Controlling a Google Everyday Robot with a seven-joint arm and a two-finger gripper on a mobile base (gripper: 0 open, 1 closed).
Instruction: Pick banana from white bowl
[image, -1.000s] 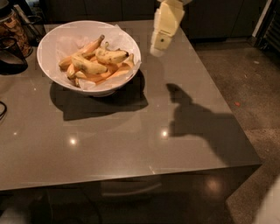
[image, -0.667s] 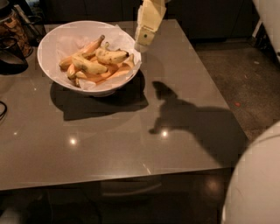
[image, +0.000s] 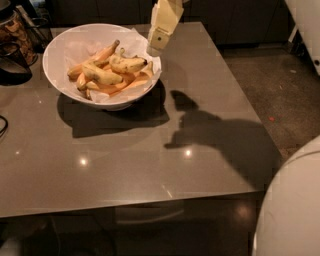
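Approach step. Hand (image: 155, 46) hovers at top centre, just above the white bowl (image: 85, 26) right rim; it is released, wide open. Banana (image: 128, 64) lies ungrasped in the bowl's right half, upper left on the bench (image: 125, 150). Next, probably: shift left and descend onto it.

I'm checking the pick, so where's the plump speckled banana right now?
Camera view: the banana lies atop the pile, on the right side of the white bowl, just left of the gripper above the rim.

Glossy grey table (image: 130, 165), perhaps a patterned jar (image: 14, 31) far left
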